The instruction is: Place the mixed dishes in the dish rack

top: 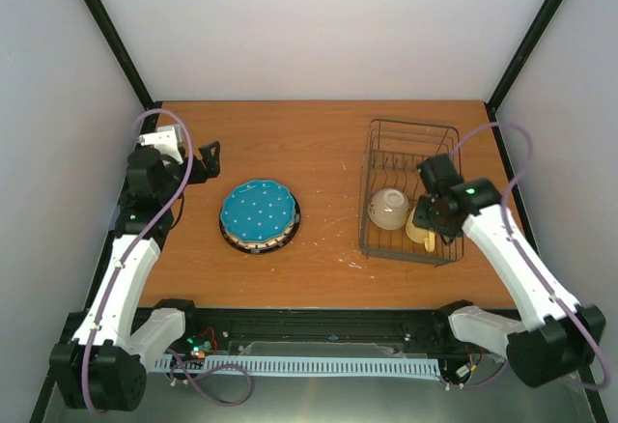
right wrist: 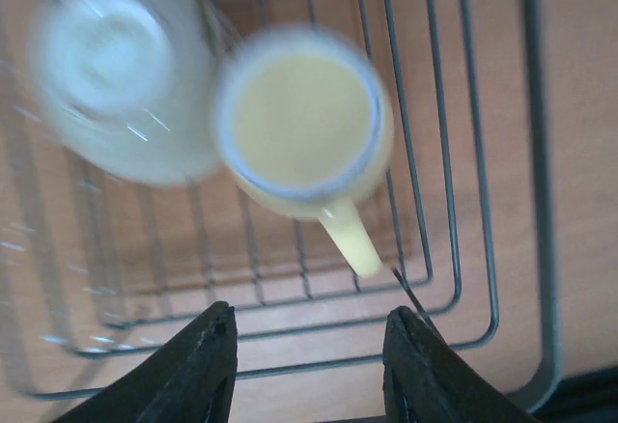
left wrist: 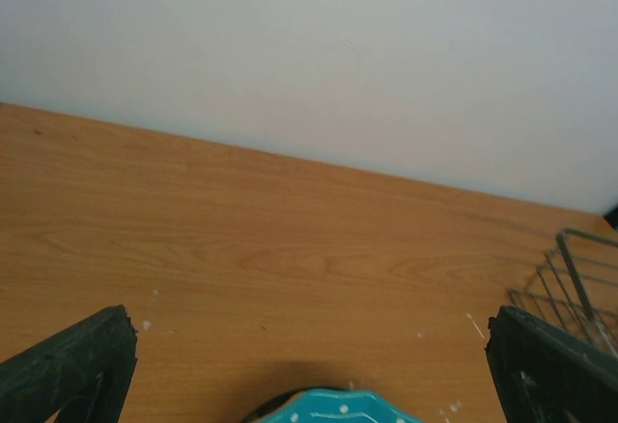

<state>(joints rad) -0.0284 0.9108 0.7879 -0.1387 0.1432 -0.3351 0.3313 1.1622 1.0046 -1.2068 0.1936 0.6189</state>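
While yellow handled mug (right wrist: 304,119) and cream bowl (right wrist: 116,85) sit in grey wire rack (top: 415,122), teal-topped plate stack (top: 259,209) waits at its nine o'clock; left claw (left wrist: 309,346), right claw (right wrist: 311,315) spread.

Illumination was bright, even and diffuse. The top view was sharp. The right wrist view was motion-blurred: the small cream-white bowl (right wrist: 116,75) smeared heavily, the yellow handled mug (right wrist: 304,119) less. In the left wrist view, a soft shadow edged the teal white-dotted round plate (left wrist: 338,409).

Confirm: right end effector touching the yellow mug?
Apart. Right wrist view: right end effector open, visible gap between both fingers and the yellow mug.
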